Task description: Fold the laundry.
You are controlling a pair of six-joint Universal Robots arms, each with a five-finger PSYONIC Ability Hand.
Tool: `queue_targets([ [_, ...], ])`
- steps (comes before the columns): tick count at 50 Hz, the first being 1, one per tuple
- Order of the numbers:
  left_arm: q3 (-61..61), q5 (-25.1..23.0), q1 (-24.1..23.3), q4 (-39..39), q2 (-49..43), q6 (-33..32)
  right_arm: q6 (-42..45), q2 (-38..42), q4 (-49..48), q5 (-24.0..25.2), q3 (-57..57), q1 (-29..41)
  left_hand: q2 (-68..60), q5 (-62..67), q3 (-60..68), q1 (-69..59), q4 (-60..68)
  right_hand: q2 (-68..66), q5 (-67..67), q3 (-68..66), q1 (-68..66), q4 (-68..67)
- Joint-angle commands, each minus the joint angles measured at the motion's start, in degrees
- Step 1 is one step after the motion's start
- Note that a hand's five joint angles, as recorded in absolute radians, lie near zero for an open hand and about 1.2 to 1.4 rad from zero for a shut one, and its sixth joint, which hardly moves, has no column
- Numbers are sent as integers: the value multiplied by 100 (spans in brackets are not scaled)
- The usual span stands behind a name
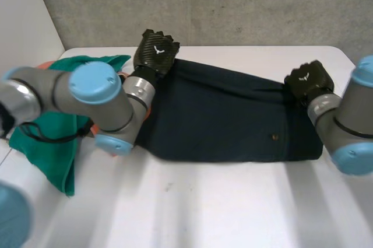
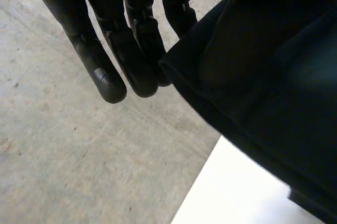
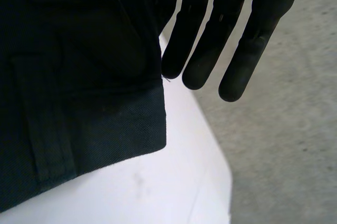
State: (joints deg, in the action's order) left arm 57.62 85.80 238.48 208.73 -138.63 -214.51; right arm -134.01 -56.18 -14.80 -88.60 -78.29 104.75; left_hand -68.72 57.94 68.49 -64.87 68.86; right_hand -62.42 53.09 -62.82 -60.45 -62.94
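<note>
A dark navy garment (image 1: 221, 114) is held stretched between my hands above the middle of the white table (image 1: 204, 207). My left hand (image 1: 156, 49) is at its far left corner, back of the hand up. In the left wrist view its curled fingers (image 2: 108, 74) point down past the table's edge, and the garment's folded edge (image 2: 253, 76) is pinched at the innermost one. My right hand (image 1: 308, 80) is at the far right corner. There its fingers (image 3: 237, 55) are also curled, with the garment's edge (image 3: 79, 76) gathered against the innermost finger and the corner hanging above the table.
A green cloth (image 1: 52, 137) is heaped at the table's left end, partly under my left arm, with something orange (image 1: 122, 76) beneath it. A concrete wall (image 1: 233, 3) stands behind the table. Grey floor (image 3: 289, 129) lies past the table's edge (image 3: 210, 150).
</note>
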Motion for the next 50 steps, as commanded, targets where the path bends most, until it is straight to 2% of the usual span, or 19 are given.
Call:
queue_targets([
  [1, -498, -169, -118, 167, -648, 58, -46, 854, -1120, -237, 710, 72, 5872, -5794, -5849, 5487, -5886, 5242, -5309, 5282, 5045, 5294],
  [2, -385, -169, -161, 228, -621, 85, -64, 854, -1147, -246, 701, 72, 5371, -5292, -5348, 4985, -5384, 5242, -5309, 5282, 5045, 5294],
  [3, -323, -169, -188, 273, -595, 102, -99, 820, -1139, -263, 667, 80, 5872, -5794, -5849, 5487, -5886, 5242, -5309, 5282, 5045, 5294],
  [7, 195, -116, -241, 492, -86, 164, -537, 416, -876, -255, 307, 46, 5872, -5794, -5849, 5487, -5886, 5242, -5309, 5282, 5045, 5294],
  [10, 846, -108, -197, 572, 547, 182, -995, -225, -174, -115, -71, -60, 5872, -5794, -5849, 5487, -5886, 5242, -5309, 5282, 5045, 5294],
  [11, 1021, -99, -197, 572, 713, 190, -1187, -548, 324, 69, -255, -104, 5872, -5794, -5849, 5487, -5886, 5242, -5309, 5282, 5045, 5294],
  [14, 1505, -90, -197, 502, 1092, 243, -1495, -849, 1116, 455, -519, -183, 5872, -5794, -5849, 5487, -5886, 5242, -5309, 5282, 5045, 5294],
  [19, 2287, -99, -206, 493, 1567, 497, -1804, -912, 1884, 966, -985, -622, 5872, -5794, -5849, 5487, -5886, 4798, -4864, 4837, 4600, 4849],
  [25, 2710, -99, -250, 493, 1726, 911, -1804, -886, 1552, 1081, -1311, -869, 5872, -5794, -5849, 5487, -5886, 4058, -4125, 4097, 3861, 4110],
  [29, 2719, -99, -258, 493, 1726, 1008, -1769, -570, 998, 1020, -1390, -860, 5872, -5794, -5849, 5487, -5886, 3319, -3385, 3358, 3121, 3370],
  [31, 2719, -99, -258, 493, 1726, 1025, -1734, -333, 795, 941, -1355, -869, 5872, -5794, -5849, 5487, -5886, 890, -957, 930, 693, 942],
  [32, 2728, -90, -258, 493, 1726, 1025, -1717, -289, 751, 888, -1338, -877, 5872, -5794, -5849, 5487, -5886, -1021, 955, -982, -1218, -969],
  [33, 2728, -90, -258, 493, 1726, 1025, -1690, -279, 734, 818, -1338, -886, 5872, -5794, -5849, 5487, -5886, -1750, 1684, -1711, -1948, -1699],
  [37, 2745, -81, -267, 466, 1901, 1052, -1401, -611, 637, 414, -1460, -1070, 5872, -5794, -5849, 5487, -5886, -1758, 1691, -1718, -1955, -1706],
  [40, 2842, -46, -267, 466, 2164, 1122, -1041, -990, 628, 413, -1557, -1334, 5872, -5794, -5849, 5487, -5886, -1758, 1691, -1718, -1955, -1706],
  [45, 3088, -28, -258, 458, 2551, 1350, 407, -1413, 567, 413, -1602, -1791, 5872, -5794, -5849, 5487, -5886, -1758, 1691, -1718, -1955, -1706],
  [48, 3211, -37, -241, 458, 2666, 1517, 700, -1439, 479, 448, -1531, -1739, 5872, -5794, -5849, 5487, -5886, -1758, 1691, -1718, -1955, -1706],
  [50, 3229, -28, -241, 458, 2666, 1605, 745, -1448, 321, 597, -1435, -1328, 5872, -5794, -5849, 5487, -5886, -1758, 1691, -1718, -1955, -1706],
])
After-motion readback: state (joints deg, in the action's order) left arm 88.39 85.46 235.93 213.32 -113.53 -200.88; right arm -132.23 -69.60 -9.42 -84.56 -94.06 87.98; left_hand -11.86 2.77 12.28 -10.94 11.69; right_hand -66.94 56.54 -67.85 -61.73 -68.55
